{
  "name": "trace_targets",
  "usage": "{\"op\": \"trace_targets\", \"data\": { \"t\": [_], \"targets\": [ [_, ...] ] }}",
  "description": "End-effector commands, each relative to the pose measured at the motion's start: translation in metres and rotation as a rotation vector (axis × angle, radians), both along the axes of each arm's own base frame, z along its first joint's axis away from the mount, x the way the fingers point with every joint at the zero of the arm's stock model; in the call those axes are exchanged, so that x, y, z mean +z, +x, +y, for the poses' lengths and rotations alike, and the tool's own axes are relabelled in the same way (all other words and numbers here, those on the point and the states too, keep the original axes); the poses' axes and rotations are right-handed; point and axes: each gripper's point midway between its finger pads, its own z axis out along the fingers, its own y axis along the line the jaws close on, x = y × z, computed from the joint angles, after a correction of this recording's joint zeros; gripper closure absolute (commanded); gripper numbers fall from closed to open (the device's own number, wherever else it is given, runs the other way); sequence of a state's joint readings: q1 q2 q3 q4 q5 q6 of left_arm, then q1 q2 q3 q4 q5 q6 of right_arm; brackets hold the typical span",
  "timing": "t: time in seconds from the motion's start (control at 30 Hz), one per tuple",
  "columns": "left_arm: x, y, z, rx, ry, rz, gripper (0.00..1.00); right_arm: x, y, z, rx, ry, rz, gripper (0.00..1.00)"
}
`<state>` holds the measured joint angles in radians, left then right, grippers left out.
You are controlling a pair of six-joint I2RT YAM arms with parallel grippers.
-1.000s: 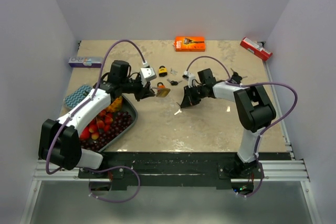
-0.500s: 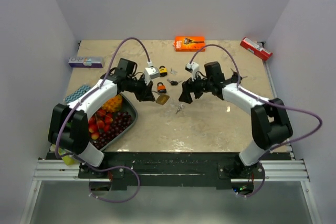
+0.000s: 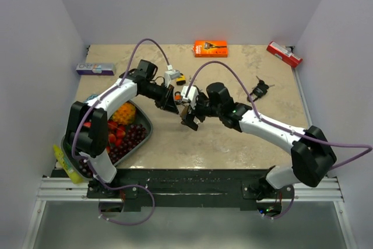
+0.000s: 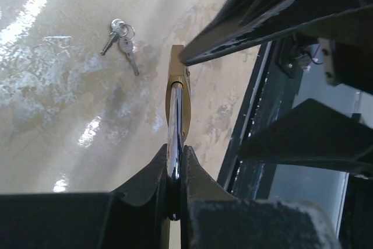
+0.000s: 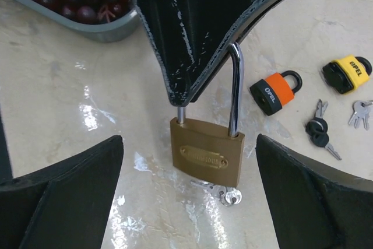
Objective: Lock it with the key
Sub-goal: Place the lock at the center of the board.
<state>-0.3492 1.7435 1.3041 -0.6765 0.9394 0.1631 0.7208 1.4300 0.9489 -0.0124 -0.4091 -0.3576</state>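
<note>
Now the left hand (image 4: 175, 170) is pinching the brass padlock (image 5: 207, 151) by its shackle (image 5: 235, 86) above the worktop's (image 3: 233, 144) middle, and the right hand (image 3: 190, 118) is gaping empty around it. Next, probably, the right hand closing on the padlock and the left letting go.

Robot lab test cell. Plain pale wall panels (image 3: 192, 4) box in a beige marble-look worktop (image 3: 233, 144) on three sides. White-and-black left arm (image 3: 113, 98) and right arm (image 3: 271, 129) are bolted by an aluminium extrusion rail (image 3: 315, 189) at the near edge, with purple cables (image 3: 145, 40) looped loose. Props are a staged mix: orange carton (image 3: 210, 48), red box (image 3: 284, 53), grey tray (image 5: 108, 30) of fruit, brass padlock (image 5: 207, 153), orange padlock (image 5: 274, 93), yellow padlock (image 5: 348, 73).
</note>
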Motion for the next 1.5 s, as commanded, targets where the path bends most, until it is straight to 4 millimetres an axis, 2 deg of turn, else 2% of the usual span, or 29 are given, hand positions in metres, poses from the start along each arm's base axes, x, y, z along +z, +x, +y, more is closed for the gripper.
{"op": "trace_targets", "data": {
  "t": [0.0, 0.23, 0.27, 0.3, 0.37, 0.47, 0.5, 0.53, 0.57, 0.6, 0.63, 0.67, 0.7, 0.73, 0.83, 0.87, 0.9, 0.97, 1.0, 1.03, 1.17, 1.3, 1.33, 1.47],
  "targets": [
    [0.041, -0.005, -0.014, -0.028, -0.129, 0.043, 1.00, 0.005, 0.029, 0.001, -0.115, -0.034, -0.137, 0.03],
    [0.046, -0.012, -0.014, -0.028, -0.156, 0.065, 1.00, -0.024, 0.026, 0.003, -0.126, -0.120, -0.137, 0.12],
    [0.045, -0.012, -0.014, -0.027, -0.154, 0.063, 1.00, -0.025, 0.027, 0.003, -0.133, -0.123, -0.135, 0.17],
    [0.046, -0.012, -0.013, -0.023, -0.154, 0.057, 1.00, -0.026, 0.027, 0.002, -0.141, -0.123, -0.134, 0.26],
    [0.045, -0.014, -0.013, -0.021, -0.155, 0.063, 1.00, -0.023, 0.028, 0.001, -0.152, -0.118, -0.134, 0.35],
    [0.041, -0.009, -0.010, -0.002, -0.135, 0.036, 1.00, -0.023, 0.017, 0.006, -0.115, -0.094, -0.080, 0.58],
    [0.043, -0.007, -0.008, 0.025, -0.120, 0.021, 0.93, -0.024, 0.014, 0.006, -0.117, -0.086, -0.048, 0.66],
    [0.043, 0.005, -0.006, 0.063, -0.107, -0.032, 0.87, -0.025, 0.012, 0.008, -0.110, -0.082, -0.032, 0.79],
    [0.037, 0.004, -0.002, 0.103, -0.102, -0.012, 0.82, -0.028, 0.007, 0.008, -0.102, -0.087, 0.000, 0.84],
    [0.047, 0.009, 0.006, 0.168, -0.118, -0.010, 0.70, -0.029, 0.002, 0.010, -0.094, -0.072, 0.035, 0.88],
    [0.051, 0.021, 0.011, 0.211, -0.132, -0.061, 0.63, -0.026, 0.001, 0.013, -0.088, -0.057, 0.045, 0.94],
    [0.045, 0.020, 0.016, 0.245, -0.131, -0.052, 0.57, -0.032, -0.007, 0.010, -0.085, -0.079, 0.090, 0.96],
    [0.055, 0.024, 0.025, 0.287, -0.146, -0.074, 0.41, -0.032, -0.011, 0.011, -0.087, -0.069, 0.130, 0.98],
    [0.056, 0.031, 0.030, 0.325, -0.133, -0.110, 0.31, -0.031, -0.013, 0.014, -0.087, -0.063, 0.152, 0.99],
    [0.067, 0.044, 0.048, 0.422, -0.121, -0.182, 0.06, -0.035, -0.021, 0.017, -0.115, -0.058, 0.268, 1.00],
    [0.069, 0.048, 0.054, 0.450, -0.111, -0.202, 0.01, -0.041, -0.025, 0.016, -0.126, -0.074, 0.318, 1.00],
    [0.074, 0.052, 0.060, 0.479, -0.105, -0.229, 0.01, -0.050, -0.026, 0.017, -0.157, -0.086, 0.375, 1.00],
    [0.078, 0.060, 0.070, 0.528, -0.085, -0.261, 0.01, -0.055, -0.027, 0.020, -0.177, -0.100, 0.429, 1.00],
    [0.079, 0.063, 0.076, 0.547, -0.081, -0.270, 0.01, -0.070, -0.027, 0.021, -0.220, -0.120, 0.495, 1.00],
    [0.077, 0.062, 0.079, 0.562, -0.074, -0.263, 0.01, -0.068, -0.020, 0.025, -0.244, -0.119, 0.501, 1.00],
    [0.073, 0.054, 0.088, 0.591, -0.082, -0.237, 0.01, -0.097, -0.003, 0.024, -0.380, -0.221, 0.573, 1.00],
    [0.069, 0.044, 0.091, 0.589, -0.078, -0.221, 0.01, -0.107, 0.010, 0.031, -0.469, -0.223, 0.608, 1.00],
    [0.068, 0.042, 0.092, 0.588, -0.076, -0.212, 0.01, -0.106, 0.014, 0.033, -0.485, -0.216, 0.614, 0.97],
    [0.068, 0.040, 0.095, 0.591, -0.074, -0.211, 0.01, -0.124, 0.017, 0.031, -0.561, -0.254, 0.662, 0.89]
  ]
}}
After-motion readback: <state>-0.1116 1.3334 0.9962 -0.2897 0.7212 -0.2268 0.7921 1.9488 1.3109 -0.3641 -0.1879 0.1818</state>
